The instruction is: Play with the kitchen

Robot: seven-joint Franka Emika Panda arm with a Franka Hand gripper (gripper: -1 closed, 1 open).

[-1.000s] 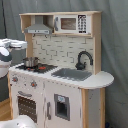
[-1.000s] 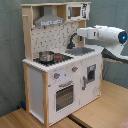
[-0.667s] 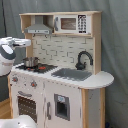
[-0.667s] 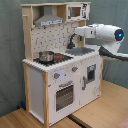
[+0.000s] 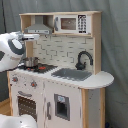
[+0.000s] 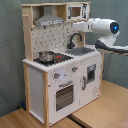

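Kitchen (image 5: 60,75): large white and light-wood toy unit standing on a wooden floor against a grey curtain; it fills the middle of both exterior views. Looks heavy and rigid as a whole, not something to lift; my judgement is that play means working its small parts.

Arm (image 6: 102,27): white, reaching in from the second exterior view's right, held level above the counter at about hood height.

Gripper (image 5: 31,36): at the first exterior view's left, in front of the hood and above the stovetop. Fingers: cannot tell whether spread or closed; nothing visibly held.

Hood (image 6: 48,20): grey, under the top shelf, fixed.

Microwave (image 5: 75,23): top shelf, white door with a dark window, a keypad beside it; probably a light hinged door, pulled from its edge.

Oven door (image 6: 64,95): lower front below the knobs; a bar handle along its top looks the natural hold, likely a stiff hinge.

Sink (image 5: 71,74): grey basin set in the counter, beside the stovetop.

Faucet (image 6: 74,39): black, curved, behind the sink; thin, likely plastic, so handle gently.

Pot (image 6: 46,56): small, shiny metal, on the stovetop; light, slippery sides, best taken by rim or handle.

Knobs (image 6: 57,76): small, on the front panel; turn only.
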